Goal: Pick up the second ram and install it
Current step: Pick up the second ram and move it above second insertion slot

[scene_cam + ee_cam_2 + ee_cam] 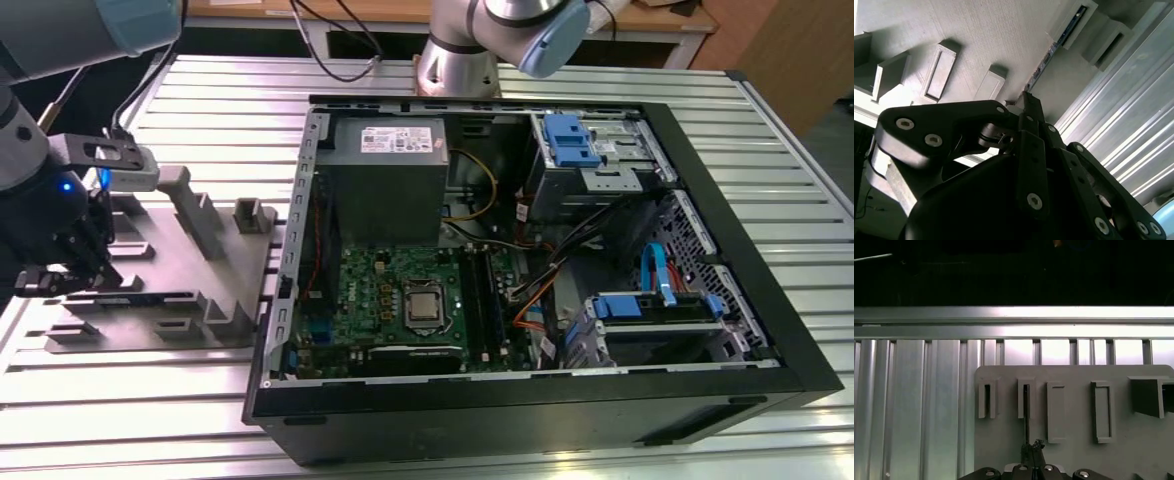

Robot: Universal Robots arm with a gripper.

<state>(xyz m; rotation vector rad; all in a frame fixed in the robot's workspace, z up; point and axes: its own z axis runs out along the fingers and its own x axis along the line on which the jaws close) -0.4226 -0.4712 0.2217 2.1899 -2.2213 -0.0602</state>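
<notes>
A ribbed aluminium table [240, 80] carries everything we see. Directly beneath the claw lies a flat grey plastic fixture plate [147, 262] studded with raised slotted blocks. The claw [83, 278], a black two-fingered gripper on a grey robot arm [27, 140], sits low over that plate.

In the second wrist view the claw [1026, 97] has its two fingers drawn together to a narrow tip, pinched on the near end of the second ram [1051, 50], a long, thin, flat dark memory stick. The stick runs straight out from the fingertips across the plate.

In the first wrist view we see the second ram [1026, 415] edge-on as a fine dark line. It reaches from the claw [1033, 446] into a small grey slotted block [1020, 405] just ahead.

Well apart from the claw, toward the exterior view's right, an open black computer case [534, 410] lies on its side. Inside it are a green motherboard [387, 290] and a grey metal power-supply box [387, 170]
</notes>
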